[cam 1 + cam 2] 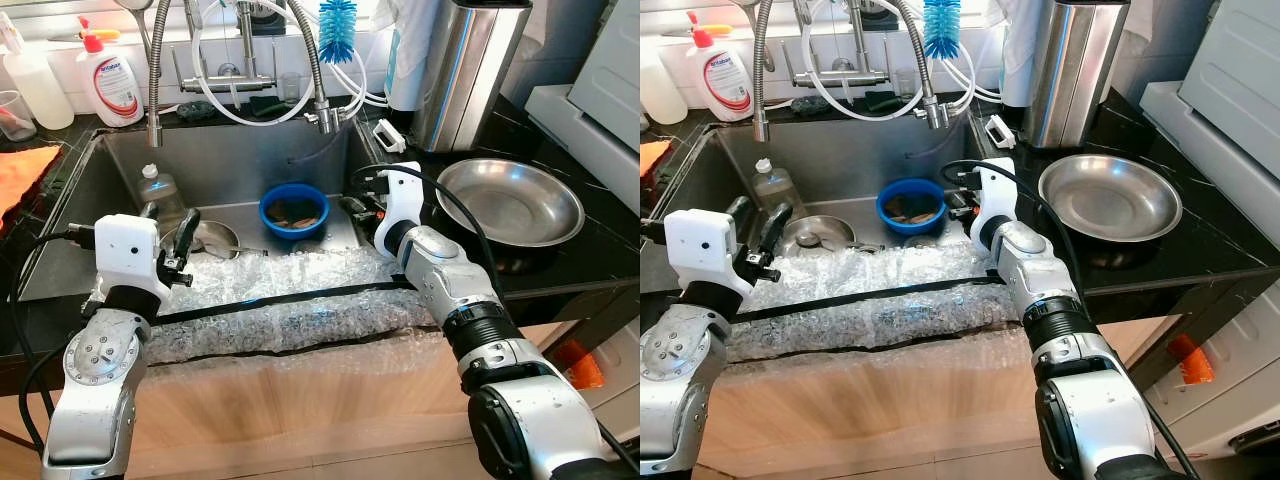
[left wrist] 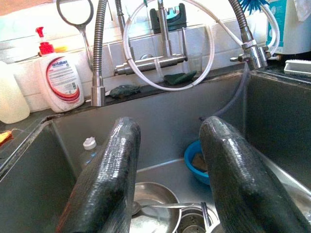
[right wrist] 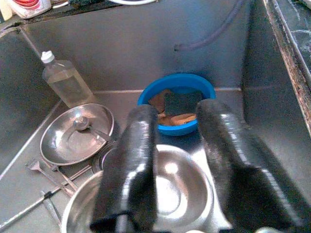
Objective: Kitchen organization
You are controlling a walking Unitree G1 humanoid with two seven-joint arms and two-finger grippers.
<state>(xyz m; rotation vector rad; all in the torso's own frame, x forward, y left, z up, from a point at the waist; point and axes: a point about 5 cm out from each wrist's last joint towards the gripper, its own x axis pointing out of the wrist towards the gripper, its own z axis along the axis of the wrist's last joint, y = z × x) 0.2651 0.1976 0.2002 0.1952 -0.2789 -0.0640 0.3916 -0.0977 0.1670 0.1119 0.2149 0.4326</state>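
A blue bowl [image 1: 293, 210] with sponges and a scouring pad sits at the back of the steel sink [image 1: 230, 150]. Left of it lie a steel plate [image 3: 73, 131] with a spoon on it, a clear bottle [image 1: 160, 190] and some forks [image 3: 48, 174]. A steel bowl [image 3: 175, 189] sits at the sink's front right. My left gripper [image 1: 168, 222] hangs open over the sink's left side, above the plate, holding nothing. Over the steel bowl, just short of the blue bowl, my right gripper [image 3: 177, 114] is open and empty beside the sink's right wall.
Bubble wrap [image 1: 290, 300] covers the sink's front edge. A wide steel basin [image 1: 510, 200] and a tall steel canister [image 1: 465, 65] stand on the black counter to the right. Faucet hoses [image 1: 155, 80], a soap bottle [image 1: 110, 75] and a blue brush [image 1: 337, 25] line the back.
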